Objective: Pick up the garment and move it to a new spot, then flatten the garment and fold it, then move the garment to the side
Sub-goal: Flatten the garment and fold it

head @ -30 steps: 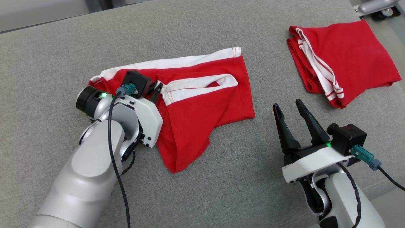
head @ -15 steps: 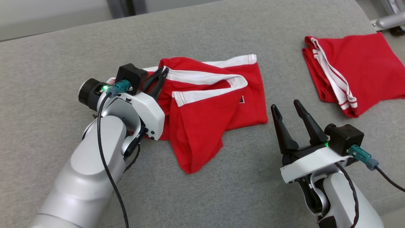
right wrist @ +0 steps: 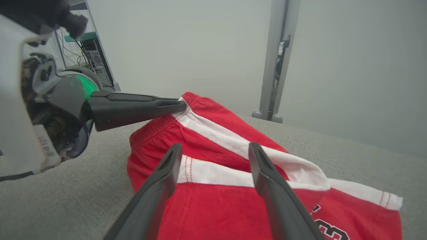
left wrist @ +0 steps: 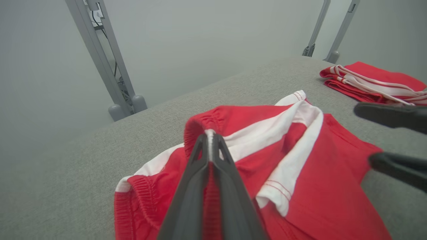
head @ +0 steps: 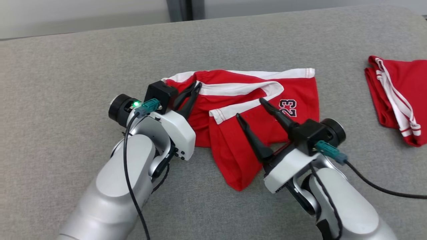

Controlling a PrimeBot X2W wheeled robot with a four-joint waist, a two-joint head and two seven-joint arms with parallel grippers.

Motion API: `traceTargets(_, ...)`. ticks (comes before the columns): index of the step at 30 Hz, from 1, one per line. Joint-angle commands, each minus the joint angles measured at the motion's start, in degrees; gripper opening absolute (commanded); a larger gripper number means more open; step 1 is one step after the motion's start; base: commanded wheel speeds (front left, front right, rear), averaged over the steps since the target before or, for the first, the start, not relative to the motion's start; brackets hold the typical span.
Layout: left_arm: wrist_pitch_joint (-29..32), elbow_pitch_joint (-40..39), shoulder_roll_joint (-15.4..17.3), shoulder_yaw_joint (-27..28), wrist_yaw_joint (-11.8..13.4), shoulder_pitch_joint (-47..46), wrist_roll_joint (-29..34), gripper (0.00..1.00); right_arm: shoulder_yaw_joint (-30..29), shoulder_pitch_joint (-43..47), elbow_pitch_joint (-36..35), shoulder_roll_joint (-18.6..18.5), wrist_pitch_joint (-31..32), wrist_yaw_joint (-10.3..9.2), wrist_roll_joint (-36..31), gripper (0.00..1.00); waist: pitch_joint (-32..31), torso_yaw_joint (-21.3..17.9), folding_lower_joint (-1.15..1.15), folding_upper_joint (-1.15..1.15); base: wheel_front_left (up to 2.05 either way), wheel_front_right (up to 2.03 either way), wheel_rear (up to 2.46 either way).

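Note:
The garment (head: 230, 150) is a pair of red shorts with white trim and a "23" print, lying crumpled on the grey padded surface (head: 66, 66). My left gripper (head: 196, 86) is shut on its elastic waistband at the far left edge, holding that edge raised; the left wrist view shows the white-trimmed fold (left wrist: 209, 135) pinched between the fingers. My right gripper (head: 249, 107) hovers open just above the middle of the shorts, fingers pointing toward the white stripe. In the right wrist view the garment (right wrist: 213, 206) lies under the open right gripper (right wrist: 215, 146), and the left gripper (right wrist: 183, 105) reaches in from the left.
A second red garment (head: 400, 90) with white stripes lies folded at the far right of the surface, apart from the first. Grey metal posts (left wrist: 113, 76) stand beyond the back edge. Bare grey surface lies to the left and in front.
The left gripper closed on the waistband and lifted it. The right arm swung left from beside the shorts to over them. The head camera also turned, shifting the scene right.

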Motion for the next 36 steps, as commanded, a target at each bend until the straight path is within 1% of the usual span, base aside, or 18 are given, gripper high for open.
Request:
traceTargets(1, -0.3, -0.3, -0.1, -0.2, 0.4, 0.3, -0.4, 0.0, 1.0, -1.3, 1.0, -0.6, 0.5, -0.01, -0.7, 1.0, 0.4, 1.0, 0.0, 0.0, 0.0, 0.0, 0.0)
traceTargets(6, -0.7, 0.0, -1.1, -1.4, 0.7, -0.6, -1.0, 0.0, 6.8, -5.5, 4.9, -1.8, 2.1, -0.01, -4.8, 1.0, 0.7, 2.5, 0.0, 0.0, 0.0, 0.0, 0.0)
traceTargets(11, -1.2, 0.7, -1.5, -2.5, 0.9, -1.5, -1.4, 0.0, 9.5, -8.4, 8.9, -2.1, 3.5, -0.01, -7.6, 1.0, 0.8, 3.1, 0.0, 0.0, 0.0, 0.0, 0.0)
traceTargets(16, -1.6, 1.2, -1.8, -3.3, 0.9, -2.0, -2.0, 0.0, 10.0, -10.0, 11.8, -1.8, 3.9, -0.01, -9.2, 1.0, 0.9, 3.4, 0.0, 0.0, 0.0, 0.0, 0.0)
traceTargets(23, -2.4, 1.5, -2.0, -4.7, 1.1, -2.9, -3.1, 0.0, 9.1, -11.2, 15.3, -0.6, 3.1, -0.01, -10.4, 1.0, 1.6, 4.2, 0.0, 0.0, 0.0, 0.0, 0.0)
traceTargets(32, -3.3, 1.7, -2.2, -6.5, 1.5, -3.6, -4.5, 0.0, 9.5, -12.0, 17.5, 0.5, 1.8, -0.01, -9.7, 1.0, 2.7, 5.4, 0.0, 0.0, 0.0, 0.0, 0.0)
traceTargets(33, -3.3, 1.7, -2.2, -6.8, 1.5, -3.9, -4.7, 0.0, 9.4, -12.2, 17.9, 0.7, 1.6, -0.01, -9.5, 0.96, 2.9, 5.5, 0.0, 0.0, 0.0, 0.0, 0.0)
traceTargets(34, -3.4, 1.7, -2.2, -7.0, 1.6, -4.0, -4.8, 0.0, 9.3, -12.2, 18.2, 0.8, 1.5, -0.01, -9.5, 0.84, 2.9, 5.6, 0.0, 0.0, 0.0, 0.0, 0.0)
traceTargets(35, -3.5, 1.8, -2.2, -7.1, 1.6, -4.2, -4.9, 0.0, 9.1, -12.2, 18.4, 0.8, 1.5, -0.01, -9.5, 0.48, 3.0, 5.6, 0.0, 0.0, 0.0, 0.0, 0.0)
traceTargets(36, -3.5, 1.8, -2.2, -7.1, 1.6, -4.2, -4.9, 0.0, 9.1, -12.2, 18.4, 0.8, 1.5, -0.01, -9.5, 0.48, 3.0, 5.6, 0.0, 0.0, 0.0, 0.0, 0.0)
